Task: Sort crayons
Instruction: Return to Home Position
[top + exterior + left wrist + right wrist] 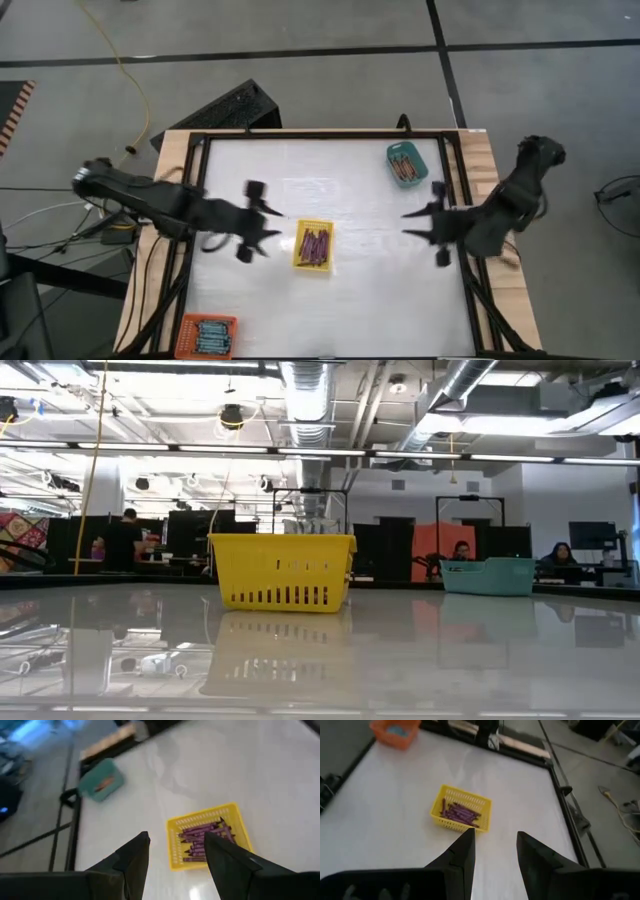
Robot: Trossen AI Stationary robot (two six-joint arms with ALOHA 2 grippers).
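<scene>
Three trays are sitting on the table [380, 290]. Purple crayons [315, 244] are lying in the yellow tray [313, 267] at the high view's centre, reddish crayons [405, 170] in the teal tray [392, 150] at upper right, and bluish crayons [205, 335] in the orange tray [182, 325], which the bottom edge is cutting off at lower left. The left gripper [278, 224] is hovering left of the yellow tray and the right gripper [406, 225] right of it, both with fingers spread, grasping nothing. In the low view, tray walls are hiding their contents.

Purple crayons [314, 245] heaped in yellow basket [311, 267], reddish crayons [406, 169] in teal tray [393, 152], bluish crayons [208, 335] in orange tray [182, 336]
</scene>
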